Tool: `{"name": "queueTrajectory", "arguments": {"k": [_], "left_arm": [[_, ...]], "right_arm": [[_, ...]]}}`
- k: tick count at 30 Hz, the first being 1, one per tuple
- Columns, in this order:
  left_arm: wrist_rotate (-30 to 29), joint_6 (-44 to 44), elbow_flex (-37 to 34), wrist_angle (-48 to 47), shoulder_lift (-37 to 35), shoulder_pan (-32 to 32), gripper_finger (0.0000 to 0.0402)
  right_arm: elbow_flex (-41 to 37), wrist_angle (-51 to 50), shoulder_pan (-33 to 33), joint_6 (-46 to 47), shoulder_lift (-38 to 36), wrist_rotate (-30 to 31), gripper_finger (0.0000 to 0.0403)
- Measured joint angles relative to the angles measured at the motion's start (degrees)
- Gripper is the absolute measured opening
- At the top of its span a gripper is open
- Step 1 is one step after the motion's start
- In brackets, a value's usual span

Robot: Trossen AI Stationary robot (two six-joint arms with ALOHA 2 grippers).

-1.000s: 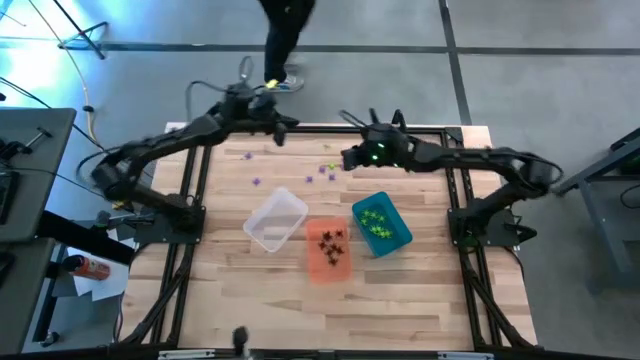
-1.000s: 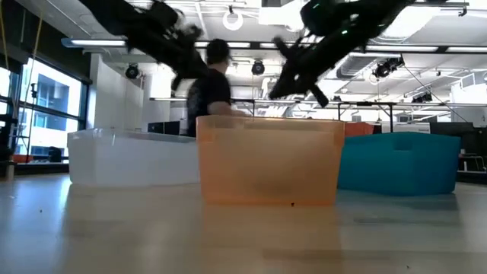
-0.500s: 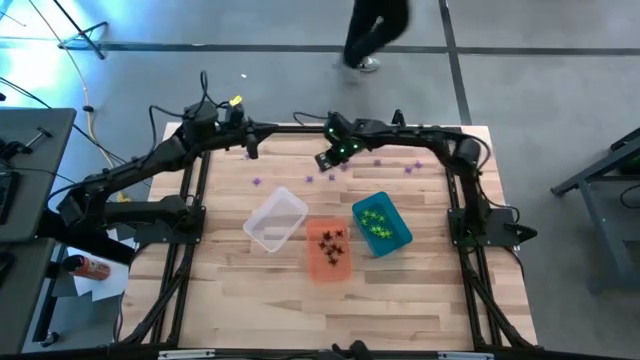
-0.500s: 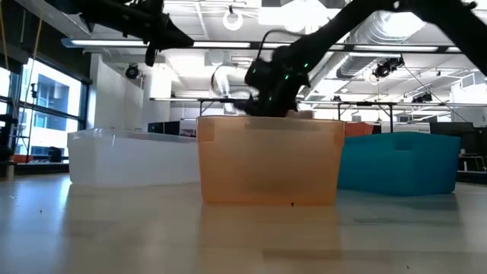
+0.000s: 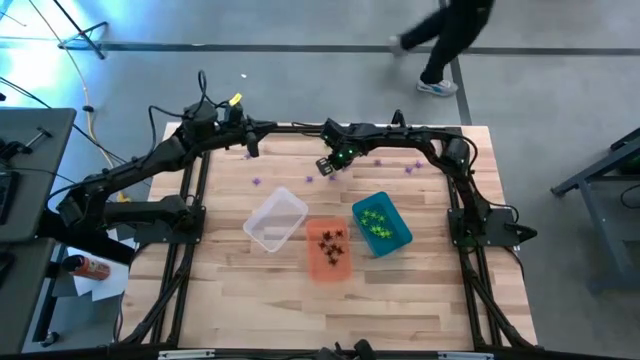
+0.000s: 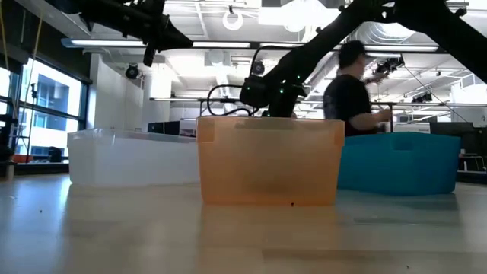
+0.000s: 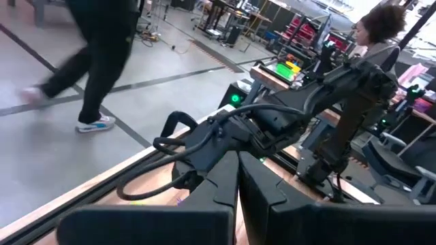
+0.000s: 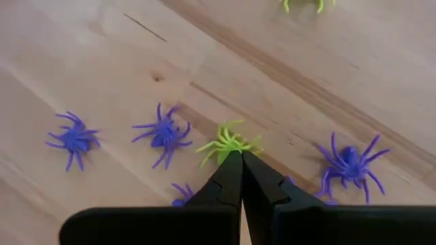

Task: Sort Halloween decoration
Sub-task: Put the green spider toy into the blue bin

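Wooden worktop (image 8: 354, 61) carries purple spiders (image 8: 163, 134) around a green spider (image 8: 228, 144), which the right claw (image 8: 241, 161) pinches shut; left claw (image 7: 238, 178) closed, empty.

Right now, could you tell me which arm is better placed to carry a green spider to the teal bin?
The right. Its hand is already shut on a green spider, with the teal bin close by. The left hand waits over the table's back edge, left of the middle.

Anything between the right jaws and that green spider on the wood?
Nothing. In the right wrist view the right gripper is shut with its tips at the green spider; purple spiders lie to the sides on bare wood.
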Motion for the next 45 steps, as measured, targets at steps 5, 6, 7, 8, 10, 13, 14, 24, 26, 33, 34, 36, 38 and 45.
{"name": "queueTrajectory", "arguments": {"k": [5, 6, 7, 8, 10, 13, 14, 24, 26, 33, 34, 36, 38, 45], "left_arm": [[-0.1, 0.5, 0.0, -0.5, 0.0, 0.0, 0.0000], [-0.1, 0.5, 0.0, -0.9, 0.0, 0.0, 0.0000], [-0.1, 0.6, 0.0, -1.3, 0.0, 0.0, 0.0000], [-0.1, 0.6, 0.0, -1.9, 0.0, 0.0, 0.0000], [-0.1, 0.6, 0.0, -2.9, 0.0, 0.0, 0.0000], [-0.1, 0.6, 0.0, -4.2, 0.0, 0.0, 0.0000], [-0.1, 0.6, 0.0, -4.6, 0.0, 0.0, 0.0000], [-0.1, 0.9, 0.0, -6.4, 0.1, 0.1, 0.0000], [-0.4, 1.4, 0.0, -6.3, 0.2, 0.2, 0.0000], [-0.4, 1.3, 0.0, -5.9, 0.4, 0.2, 0.0000], [-0.4, 0.9, 0.0, -5.9, 0.4, 0.2, 0.0000], [-0.4, 0.0, 0.0, -5.9, 0.4, 0.2, 0.0000], [-0.3, -0.7, 0.0, -5.9, 0.4, 0.2, 0.0000], [0.1, -1.7, 0.0, -5.9, 0.4, 0.1, 0.0000]], "right_arm": [[0.0, -3.6, 0.0, -2.5, 0.0, -1.1, 0.0000], [0.0, -4.7, 0.1, -3.4, -0.1, -1.7, 0.0000], [0.0, -5.9, 0.3, -4.4, -0.1, -2.4, 0.0000], [0.1, -6.8, 0.6, -5.4, -0.1, -2.7, 0.0000], [0.1, -10.1, 1.4, -7.5, -0.4, -3.3, 0.0000], [0.2, -13.9, 2.4, -10.9, -0.5, -2.8, 0.0000], [0.2, -15.3, 2.6, -12.1, -0.5, -2.8, 0.0000], [-12.9, -10.4, 2.5, -9.9, -14.8, -4.6, 0.0000], [-14.3, -6.5, 2.1, -7.8, -17.6, -5.5, 0.0000], [-9.1, 0.0, 3.1, -4.8, -14.0, -7.3, 0.0002], [-8.0, -0.3, 3.3, -4.7, -12.6, -6.4, 0.0006], [-5.6, -1.4, 3.3, -4.3, -10.0, -4.1, 0.0020], [-3.2, -3.4, 3.1, -3.0, -8.0, -1.3, 0.0044], [1.9, -6.7, 3.5, -0.8, -3.6, 1.6, 0.0147]]}}
